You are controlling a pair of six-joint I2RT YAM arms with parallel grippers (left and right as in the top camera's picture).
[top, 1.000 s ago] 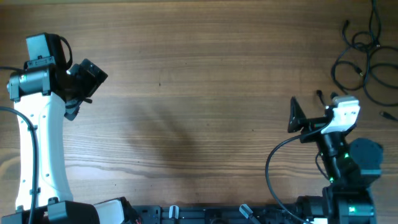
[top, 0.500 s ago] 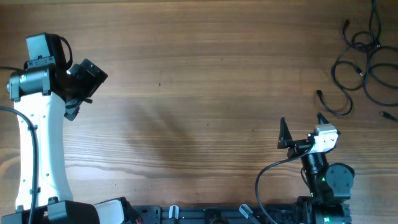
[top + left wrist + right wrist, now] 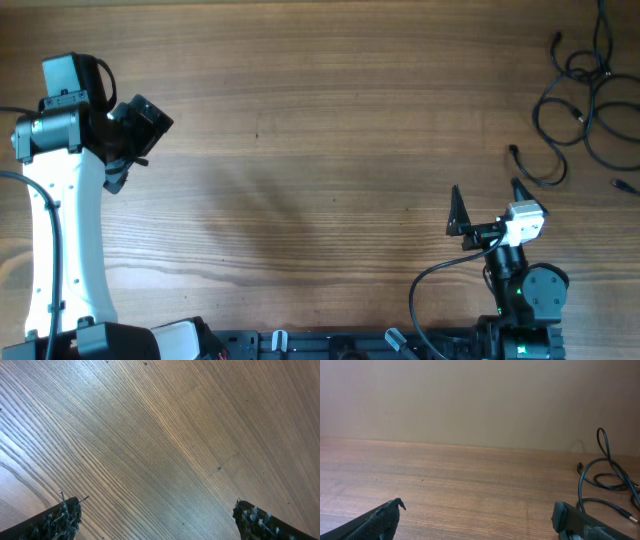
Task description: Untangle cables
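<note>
Recently changed: the right end effector (image 3: pixel 487 203) has been drawn back toward the near edge of the bench (image 3: pixel 330 120), away from the cables (image 3: pixel 588 105); over the last half second almost no further shift is seen.
Uncovered by that: a plug end (image 3: pixel 514 151) and the loop behind it, partly hidden a second ago, are now seen in full from overhead.
Meaning for the task: no cable was carried along, so the retreat is judged a pause or reset, not a pull. The loops cross one another in places, so the untangling is judged unfinished.
Cables, place: far right corner of the bench, spread in loose overlapping loops, some running past the picture's right edge; well apart from the left arm, but close to the right fingertips.
Right end effector, state: fingers spread wide, nothing between them.
Left end effector (image 3: pixel 140 122), state: spread wide, nothing held; parked at the left side, unchanged.
Overhead only: the whole spread of loops and the places of both arms are shown.
Right wrist only: the loops are seen low and side-on at the right, one rising against a pale wall.
Left wrist only: bare wood grain is seen between the two fingertips; no cable is in view.
</note>
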